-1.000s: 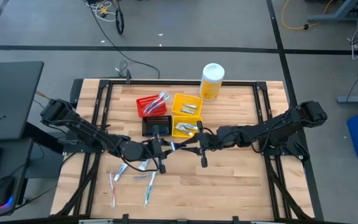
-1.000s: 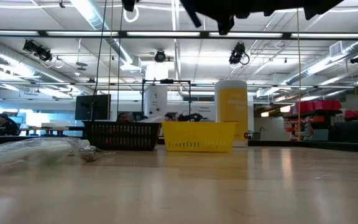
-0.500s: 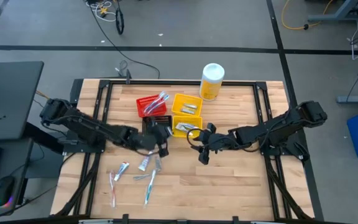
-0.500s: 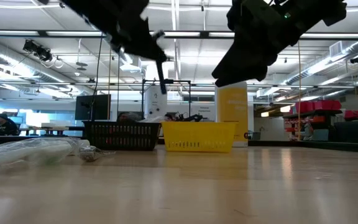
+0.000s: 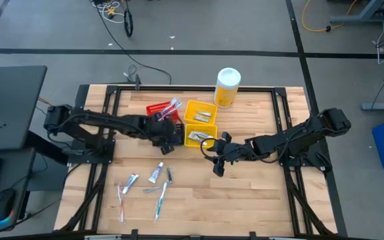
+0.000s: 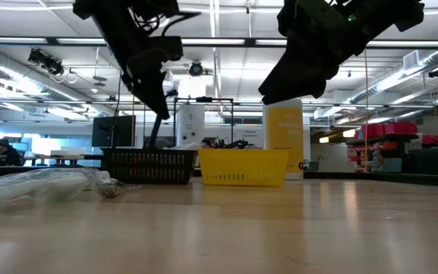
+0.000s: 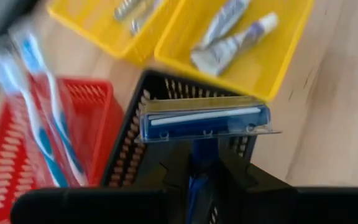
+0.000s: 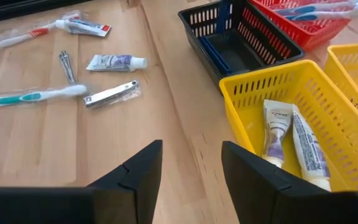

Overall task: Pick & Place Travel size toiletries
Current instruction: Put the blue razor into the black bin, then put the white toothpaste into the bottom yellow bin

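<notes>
We are gripping dark blue razor with clear head cover in left gripper, frame centre, hovering over black mesh bin; releasing off-centre risking rim bounce; right gripper standing open, empty

Your left arm is reaching in from the table's left edge toward its middle, its left gripper hanging above the surface with the fingers pinching something blue. Your right arm is stretching in from the right edge, its right gripper hovering nearby with fingers spread apart, gripping nothing.
</notes>
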### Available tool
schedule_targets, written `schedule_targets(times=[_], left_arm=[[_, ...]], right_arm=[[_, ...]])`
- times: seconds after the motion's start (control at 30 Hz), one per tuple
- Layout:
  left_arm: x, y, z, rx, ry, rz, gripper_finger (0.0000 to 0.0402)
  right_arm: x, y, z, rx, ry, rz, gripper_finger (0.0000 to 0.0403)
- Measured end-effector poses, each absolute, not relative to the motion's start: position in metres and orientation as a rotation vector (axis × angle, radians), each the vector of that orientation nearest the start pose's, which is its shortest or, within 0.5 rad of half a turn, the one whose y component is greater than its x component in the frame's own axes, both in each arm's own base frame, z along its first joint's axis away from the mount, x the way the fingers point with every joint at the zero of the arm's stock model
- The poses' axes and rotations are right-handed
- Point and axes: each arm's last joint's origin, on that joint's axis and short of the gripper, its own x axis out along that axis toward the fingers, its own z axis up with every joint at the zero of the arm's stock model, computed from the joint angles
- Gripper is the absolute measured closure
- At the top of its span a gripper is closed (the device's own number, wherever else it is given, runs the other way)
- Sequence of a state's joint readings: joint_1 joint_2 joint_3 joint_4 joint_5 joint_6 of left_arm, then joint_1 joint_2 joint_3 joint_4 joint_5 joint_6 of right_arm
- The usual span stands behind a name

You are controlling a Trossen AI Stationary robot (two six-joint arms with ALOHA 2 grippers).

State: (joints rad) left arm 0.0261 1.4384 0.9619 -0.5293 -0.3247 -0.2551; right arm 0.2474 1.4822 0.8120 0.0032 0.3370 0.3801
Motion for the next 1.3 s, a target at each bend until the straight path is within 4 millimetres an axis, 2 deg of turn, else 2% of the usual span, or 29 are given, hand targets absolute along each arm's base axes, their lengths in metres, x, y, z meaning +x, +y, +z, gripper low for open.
schedule_targets(times=[0.27,0.7,0.9,1.3], left_arm=[[0.275,0.036,0.212,-0.129,1.098,0.429,0.0349],[0.288,0.043,0.173,-0.109,1.253,0.386,0.0347],[0.291,0.043,0.174,-0.071,1.228,0.367,0.0332],[0.293,0.044,0.175,-0.033,1.210,0.381,0.0267]], right_arm=[[0.294,0.064,0.202,0.172,0.611,-0.204,0.0228],[0.294,0.065,0.203,0.174,0.613,-0.197,0.0226],[0.294,0.065,0.203,0.174,0.613,-0.197,0.0232],[0.294,0.065,0.203,0.174,0.614,-0.196,0.0224]])
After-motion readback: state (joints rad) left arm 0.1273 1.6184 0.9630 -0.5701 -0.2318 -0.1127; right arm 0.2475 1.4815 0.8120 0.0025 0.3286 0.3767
